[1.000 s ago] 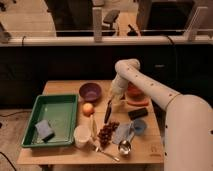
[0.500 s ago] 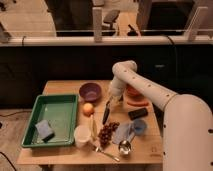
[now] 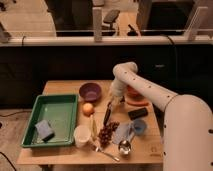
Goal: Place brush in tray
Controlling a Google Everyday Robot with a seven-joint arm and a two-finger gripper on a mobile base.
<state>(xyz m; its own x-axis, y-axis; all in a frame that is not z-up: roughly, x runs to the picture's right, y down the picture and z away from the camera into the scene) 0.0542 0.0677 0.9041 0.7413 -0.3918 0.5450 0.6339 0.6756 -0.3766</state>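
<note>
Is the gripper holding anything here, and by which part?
The gripper is right at the brush, at the upper end of its black handle, right of the tray, but whether it holds the brush there is unclear.

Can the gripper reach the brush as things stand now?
Probably yes: the gripper is already low over the table, right at the brush, with nothing between them. Whether it already holds the brush is unclear.

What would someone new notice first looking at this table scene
The big white robot arm sweeps in from the right, its gripper down over the middle of the wooden table, at the top of a slim black brush. Left of it sits a large green tray with a blue sponge inside; a purple bowl stands behind.
</note>
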